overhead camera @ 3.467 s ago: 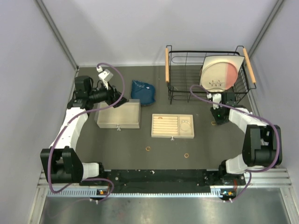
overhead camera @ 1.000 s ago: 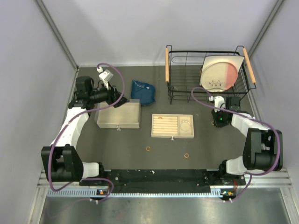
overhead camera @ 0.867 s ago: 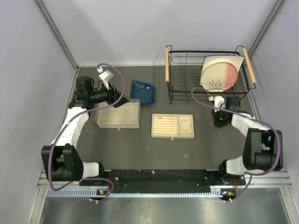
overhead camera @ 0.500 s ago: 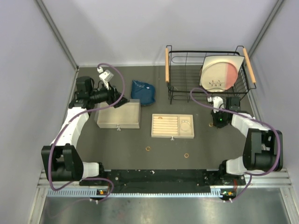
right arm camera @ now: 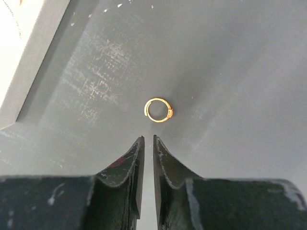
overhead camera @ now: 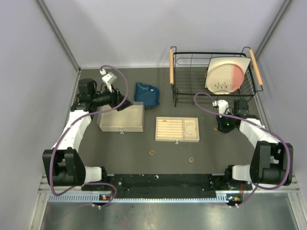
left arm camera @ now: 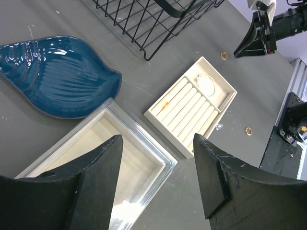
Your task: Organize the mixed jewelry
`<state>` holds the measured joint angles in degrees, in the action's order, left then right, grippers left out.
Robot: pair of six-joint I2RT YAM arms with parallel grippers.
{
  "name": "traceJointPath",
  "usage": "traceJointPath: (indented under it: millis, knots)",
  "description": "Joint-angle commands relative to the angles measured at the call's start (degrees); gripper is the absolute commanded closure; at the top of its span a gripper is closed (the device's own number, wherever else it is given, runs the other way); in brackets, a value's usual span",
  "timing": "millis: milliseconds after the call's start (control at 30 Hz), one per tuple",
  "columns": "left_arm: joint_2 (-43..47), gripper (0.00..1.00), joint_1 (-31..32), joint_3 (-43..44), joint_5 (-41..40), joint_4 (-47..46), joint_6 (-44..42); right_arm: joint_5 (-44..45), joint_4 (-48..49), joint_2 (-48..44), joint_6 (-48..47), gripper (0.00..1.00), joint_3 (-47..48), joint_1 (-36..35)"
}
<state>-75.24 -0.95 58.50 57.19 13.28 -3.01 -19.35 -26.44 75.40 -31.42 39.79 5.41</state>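
Scuffed grey table [right arm camera: 230, 57] bears 3 thin gold rings [right arm camera: 158, 109]

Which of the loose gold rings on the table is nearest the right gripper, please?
The ring just ahead of the right gripper fingertips, right of the tray. The other two lie in front of the tray.

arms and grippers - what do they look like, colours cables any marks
Both arms have white link shells with black joints and black bases, and a purple cable loops along each. The left gripper has broad matte black wedge fingers. The right gripper has black fingers scuffed with pale specks, one showing a reddish smear.
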Motion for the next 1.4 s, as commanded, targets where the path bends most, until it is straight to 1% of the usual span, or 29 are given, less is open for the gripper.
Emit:
traceJointPath:
  millis: [0,100,333,533,1033,1367]
  knots:
    - [0.8,0.34,0.25,-0.49,1.52,-1.68,-0.95,-1.13,-0.55,-1.39,0.48,0.86,2.04,-0.05]
    - [0.54,0.34,0.25,-0.49,1.52,-1.68,-0.95,0.27,0.85,0.01,1.97,0.83,2.57,-0.66]
    - [0.71,0.34,0.25,-0.49,1.26,-1.68,-0.95,3.09,4.72,2.12,3.99,0.82,2.83,-2.86]
    - [0.62,0.34,0.25,-0.49,1.35,-1.76,-1.04,4.5,6.39,3.0,4.44,0.82,3.28,-2.95]
    - [0.27,0.34,0.16,-0.32,1.26,-1.76,-1.13,4.85,7.19,4.93,4.44,0.78,3.98,-2.95]
    - [0.36,0.34,0.16,-0.4,1.35,-1.59,-1.3,5.12,7.45,5.99,4.26,0.78,3.98,-3.04]
